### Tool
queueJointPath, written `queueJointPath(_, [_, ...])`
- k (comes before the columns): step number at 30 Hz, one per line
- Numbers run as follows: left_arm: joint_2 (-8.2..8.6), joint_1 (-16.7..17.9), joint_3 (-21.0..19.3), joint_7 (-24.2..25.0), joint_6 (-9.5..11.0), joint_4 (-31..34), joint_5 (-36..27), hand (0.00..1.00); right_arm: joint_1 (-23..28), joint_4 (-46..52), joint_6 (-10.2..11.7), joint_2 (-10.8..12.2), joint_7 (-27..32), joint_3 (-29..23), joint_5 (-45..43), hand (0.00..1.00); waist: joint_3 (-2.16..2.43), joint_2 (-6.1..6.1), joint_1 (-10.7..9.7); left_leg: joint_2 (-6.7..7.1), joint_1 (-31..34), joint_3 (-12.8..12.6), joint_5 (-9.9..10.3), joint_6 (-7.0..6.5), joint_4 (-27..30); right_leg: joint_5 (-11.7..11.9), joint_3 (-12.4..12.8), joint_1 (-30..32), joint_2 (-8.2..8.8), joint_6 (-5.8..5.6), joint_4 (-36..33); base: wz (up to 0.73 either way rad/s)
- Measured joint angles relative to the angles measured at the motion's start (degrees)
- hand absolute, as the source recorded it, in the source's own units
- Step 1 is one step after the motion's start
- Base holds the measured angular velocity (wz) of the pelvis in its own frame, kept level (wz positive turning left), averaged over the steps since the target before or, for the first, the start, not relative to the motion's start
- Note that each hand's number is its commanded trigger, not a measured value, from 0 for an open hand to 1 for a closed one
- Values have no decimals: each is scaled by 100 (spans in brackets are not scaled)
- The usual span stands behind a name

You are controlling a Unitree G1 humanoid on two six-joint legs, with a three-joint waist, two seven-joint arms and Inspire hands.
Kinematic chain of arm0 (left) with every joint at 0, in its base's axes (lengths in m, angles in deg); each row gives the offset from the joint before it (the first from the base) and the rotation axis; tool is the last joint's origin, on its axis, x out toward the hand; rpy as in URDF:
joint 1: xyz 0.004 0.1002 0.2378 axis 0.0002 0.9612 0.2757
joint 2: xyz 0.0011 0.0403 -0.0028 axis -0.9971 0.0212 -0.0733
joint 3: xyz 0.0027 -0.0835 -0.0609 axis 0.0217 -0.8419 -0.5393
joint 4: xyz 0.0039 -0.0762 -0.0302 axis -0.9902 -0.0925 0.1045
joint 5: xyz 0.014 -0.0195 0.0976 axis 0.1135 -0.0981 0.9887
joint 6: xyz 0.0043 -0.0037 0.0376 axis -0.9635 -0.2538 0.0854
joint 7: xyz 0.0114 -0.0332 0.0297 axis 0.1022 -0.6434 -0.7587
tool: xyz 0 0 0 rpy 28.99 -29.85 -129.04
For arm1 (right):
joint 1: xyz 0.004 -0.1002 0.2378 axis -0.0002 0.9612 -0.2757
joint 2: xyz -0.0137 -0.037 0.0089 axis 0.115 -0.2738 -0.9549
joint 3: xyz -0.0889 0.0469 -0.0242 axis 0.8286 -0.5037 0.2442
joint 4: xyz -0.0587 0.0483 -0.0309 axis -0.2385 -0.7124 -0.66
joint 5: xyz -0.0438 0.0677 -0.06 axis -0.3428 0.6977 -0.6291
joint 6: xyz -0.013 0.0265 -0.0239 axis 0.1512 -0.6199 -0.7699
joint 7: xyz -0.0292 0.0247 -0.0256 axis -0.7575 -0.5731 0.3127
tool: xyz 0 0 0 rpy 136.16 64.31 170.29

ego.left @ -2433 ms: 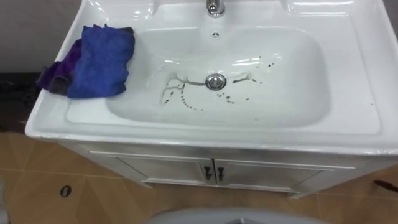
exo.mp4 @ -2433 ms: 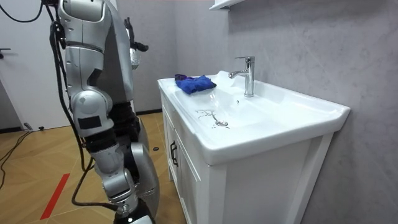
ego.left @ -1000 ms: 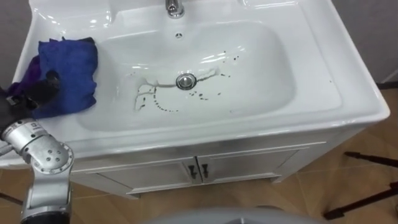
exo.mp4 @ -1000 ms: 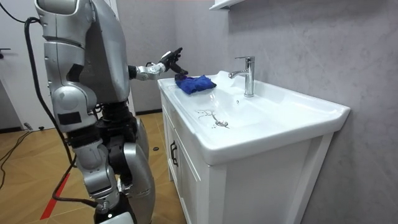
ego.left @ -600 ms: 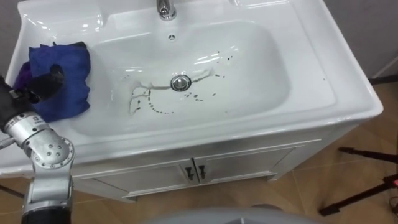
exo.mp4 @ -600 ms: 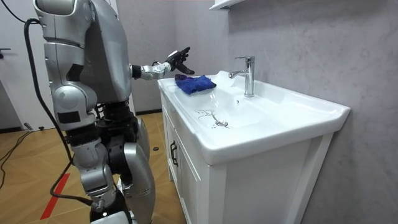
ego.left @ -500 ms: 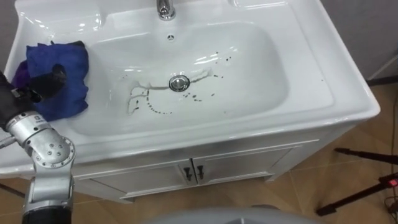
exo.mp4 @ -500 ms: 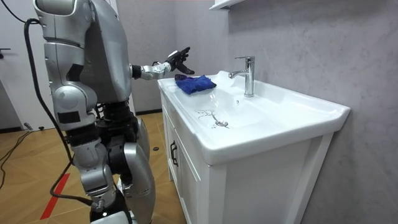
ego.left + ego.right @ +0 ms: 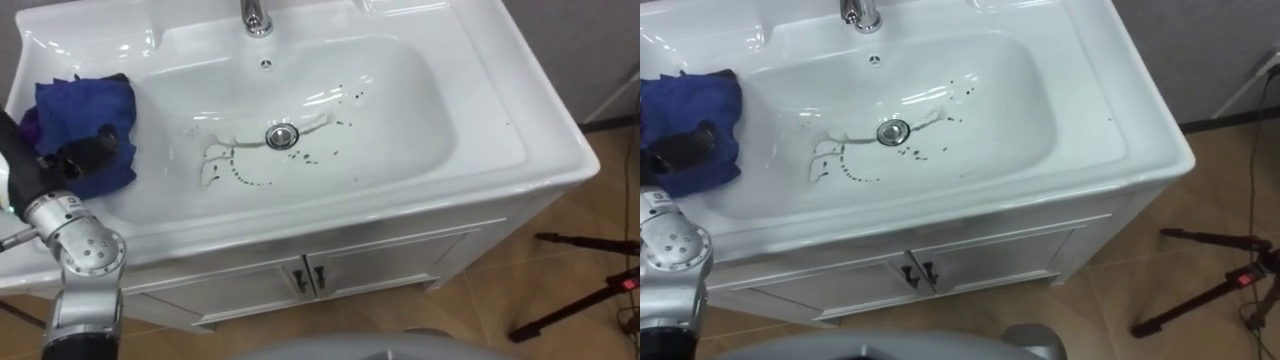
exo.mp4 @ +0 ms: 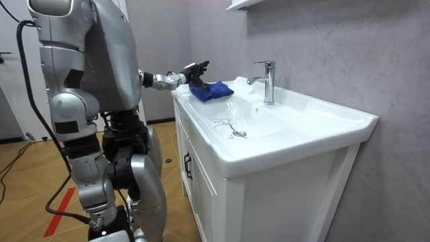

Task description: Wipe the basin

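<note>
Blue crumpled cloth [image 9: 85, 105] on glossy white basin [image 9: 500, 110] rim; left hand [image 9: 88, 155] hovers over it, fingers loosely extended; dark streaks [image 9: 240, 178] around drain [image 9: 282, 136].

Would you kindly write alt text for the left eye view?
The robot's left hand is at a blue cloth on the basin's left rim. Dark marks lie around the drain, below the tap.

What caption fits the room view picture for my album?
Robot stands at the white ceramic basin, its left hand over the crumpled blue cloth.
</note>
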State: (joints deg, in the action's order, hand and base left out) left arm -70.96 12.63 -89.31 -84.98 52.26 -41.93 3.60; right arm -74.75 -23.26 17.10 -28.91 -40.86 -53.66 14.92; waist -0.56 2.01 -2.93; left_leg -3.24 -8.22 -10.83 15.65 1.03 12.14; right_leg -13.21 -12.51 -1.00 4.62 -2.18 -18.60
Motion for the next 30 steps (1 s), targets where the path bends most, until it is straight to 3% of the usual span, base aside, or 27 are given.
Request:
queueJointPath(17, [2, -11, 355, 13, -119, -47, 0, 0, -89, 44, -8, 0, 37, 191, 14, 0, 22, -32, -15, -8, 70, 0, -3, 12, -40, 4, -7, 77, -15, 5, 12, 0])
queueJointPath(30, [113, -12, 498, 194, -245, -180, -1, 0, -67, -4, -131, 25, 26, 400, 89, 0, 21, -56, -13, -8, 69, -2, -3, 12, -34, 5, -8, 71, -15, 7, 18, 0])
